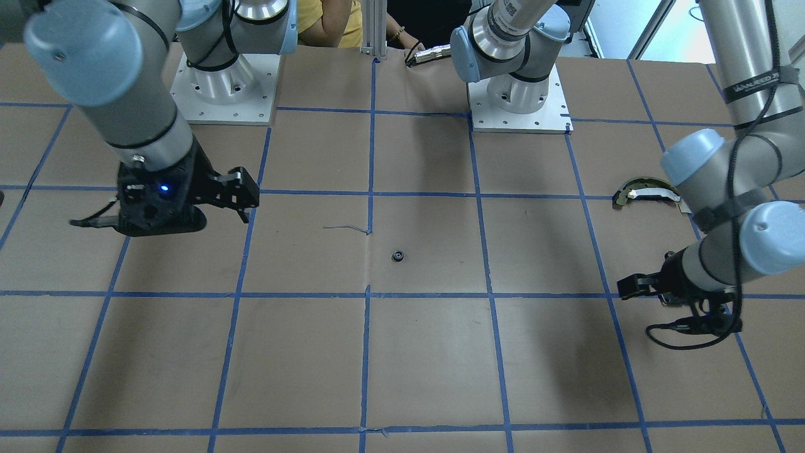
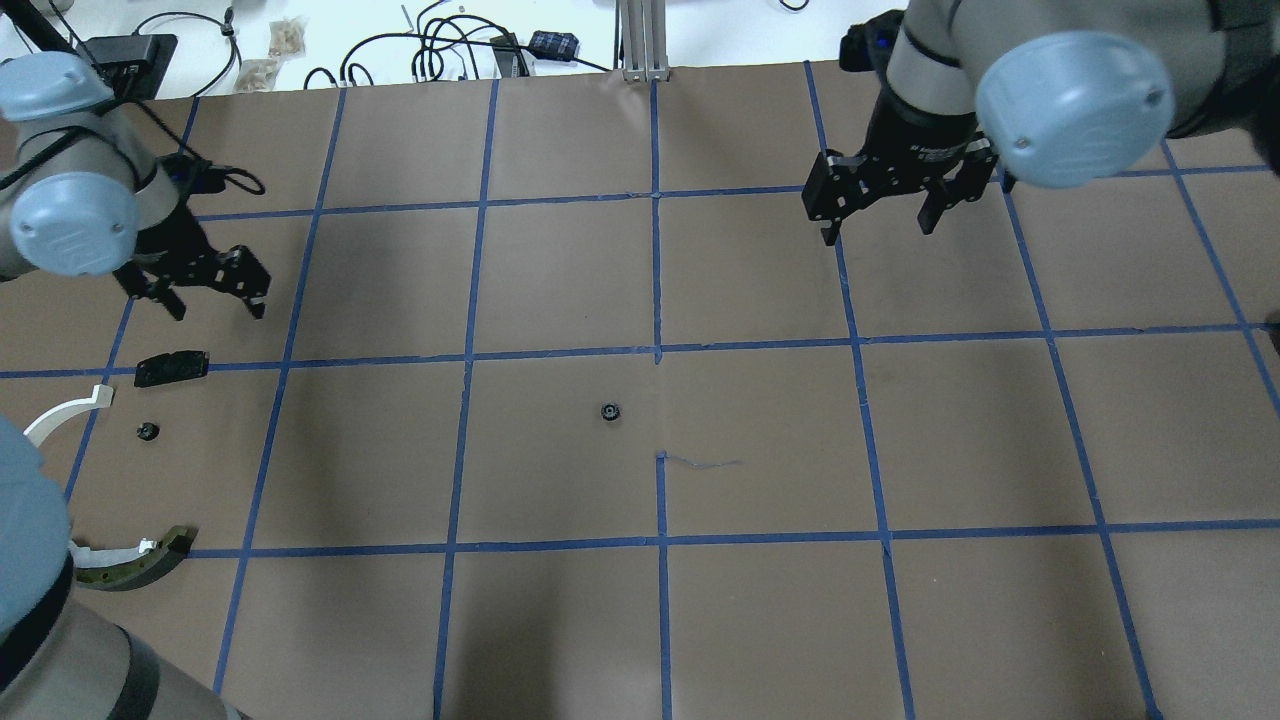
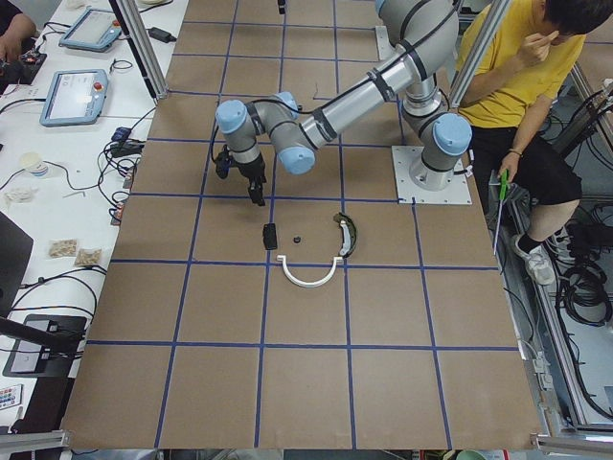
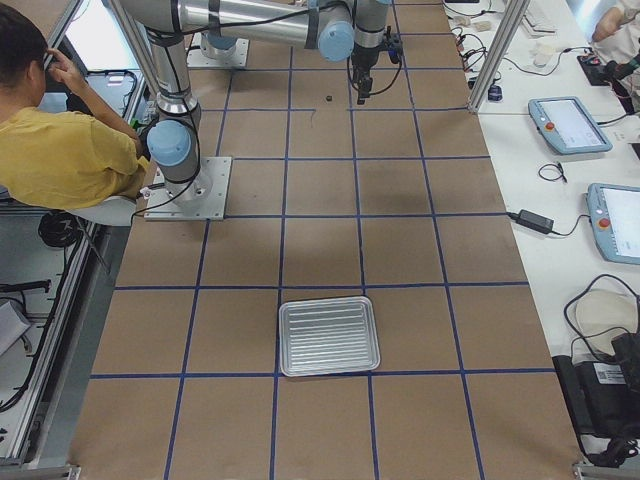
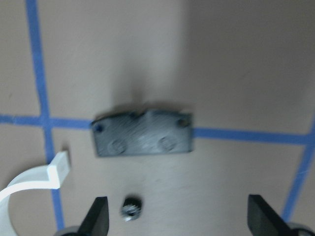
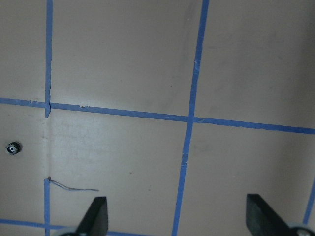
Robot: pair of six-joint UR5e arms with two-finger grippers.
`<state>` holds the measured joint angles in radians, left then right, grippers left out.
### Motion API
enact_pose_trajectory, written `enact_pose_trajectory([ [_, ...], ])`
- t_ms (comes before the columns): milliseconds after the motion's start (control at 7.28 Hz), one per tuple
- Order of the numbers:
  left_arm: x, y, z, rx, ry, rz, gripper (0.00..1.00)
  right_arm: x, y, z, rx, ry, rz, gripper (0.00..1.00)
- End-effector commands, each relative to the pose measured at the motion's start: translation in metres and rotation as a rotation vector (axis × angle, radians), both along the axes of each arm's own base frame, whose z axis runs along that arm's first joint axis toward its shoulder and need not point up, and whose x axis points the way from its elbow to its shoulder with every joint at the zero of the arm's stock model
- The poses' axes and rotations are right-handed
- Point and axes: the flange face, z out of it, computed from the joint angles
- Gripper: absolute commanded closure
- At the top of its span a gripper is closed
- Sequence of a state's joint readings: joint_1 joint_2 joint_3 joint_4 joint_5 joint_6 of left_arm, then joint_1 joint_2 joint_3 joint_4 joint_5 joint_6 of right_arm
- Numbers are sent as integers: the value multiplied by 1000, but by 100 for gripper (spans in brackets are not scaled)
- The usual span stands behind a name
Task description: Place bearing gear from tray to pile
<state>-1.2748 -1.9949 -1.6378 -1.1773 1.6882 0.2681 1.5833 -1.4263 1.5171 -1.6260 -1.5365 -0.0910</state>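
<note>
A small black bearing gear [image 2: 611, 411] lies alone on the brown paper at mid-table; it also shows in the front view [image 1: 397, 255] and the right wrist view [image 6: 12, 147]. The pile lies at the table's left end: a black plate [image 2: 172, 367], a white curved strip [image 2: 62, 417], a dark-and-cream curved piece [image 2: 135, 560] and a second small gear [image 2: 148, 431]. My left gripper [image 2: 218, 308] hovers open and empty just beyond the plate [image 5: 142, 132]. My right gripper [image 2: 878, 232] is open and empty, far right of the mid-table gear. The metal tray [image 4: 329, 335] is empty.
Blue tape lines grid the paper. The arm bases [image 1: 519, 100] stand at the robot's edge. A person in yellow [image 3: 517, 86] sits behind the robot. Cables and tablets [image 4: 570, 125] lie on the side bench beyond the far edge.
</note>
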Motion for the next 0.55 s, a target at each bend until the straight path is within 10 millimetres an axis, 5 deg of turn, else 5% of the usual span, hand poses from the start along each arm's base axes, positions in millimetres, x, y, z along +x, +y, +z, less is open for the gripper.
enact_pose_trajectory([
  [0,-158,5,13,-45,22,-10,0,-5,9,61,-1,-5,-37,0],
  [137,-211,14,9,-47,17,-23,0,20,14,64,-23,6,-18,0],
  [412,-285,38,-9,-32,29,8,0,28,19,51,5,11,186,0],
])
